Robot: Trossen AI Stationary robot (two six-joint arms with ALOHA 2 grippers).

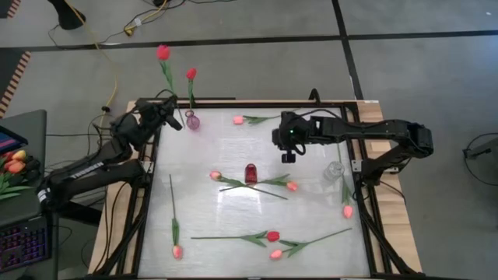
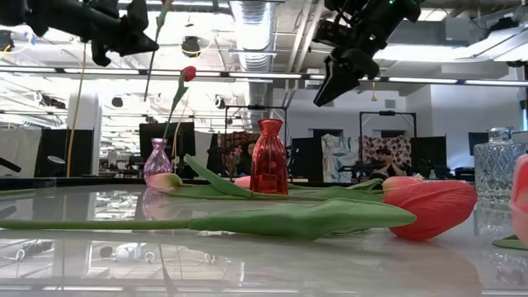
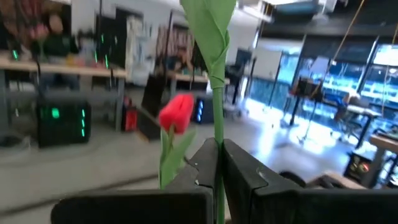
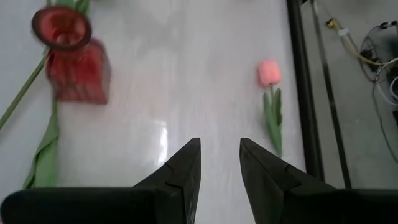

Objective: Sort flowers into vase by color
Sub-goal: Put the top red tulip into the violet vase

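Note:
My left gripper (image 1: 173, 115) is at the table's far left corner, raised, shut on a red tulip (image 1: 163, 52) whose head stands above it. Beside it a purple vase (image 1: 193, 121) holds another red tulip (image 1: 191, 74), also seen in the left wrist view (image 3: 177, 113). My right gripper (image 1: 288, 153) hangs open above the table, right of centre, touching nothing. A red vase (image 1: 250, 173) stands mid-table and a clear glass vase (image 1: 334, 169) near the right edge. Several pink tulips and one red tulip (image 1: 272, 236) lie flat on the table. My left gripper pinches the red tulip's green stem (image 3: 218, 134) between its two fingers (image 3: 249, 180), below a long leaf (image 3: 211, 31). The flower is lifted clear of the table and stands up from the fingers, head topmost. The stem's lower end shows below the gripper.
Pink tulips lie near the far edge (image 1: 238, 120), either side of the red vase (image 1: 215, 176) (image 1: 292, 186), by the right rail (image 1: 347, 210) and along the near edge (image 1: 177, 251) (image 1: 275, 253). A black frame (image 1: 148, 202) rims the table.

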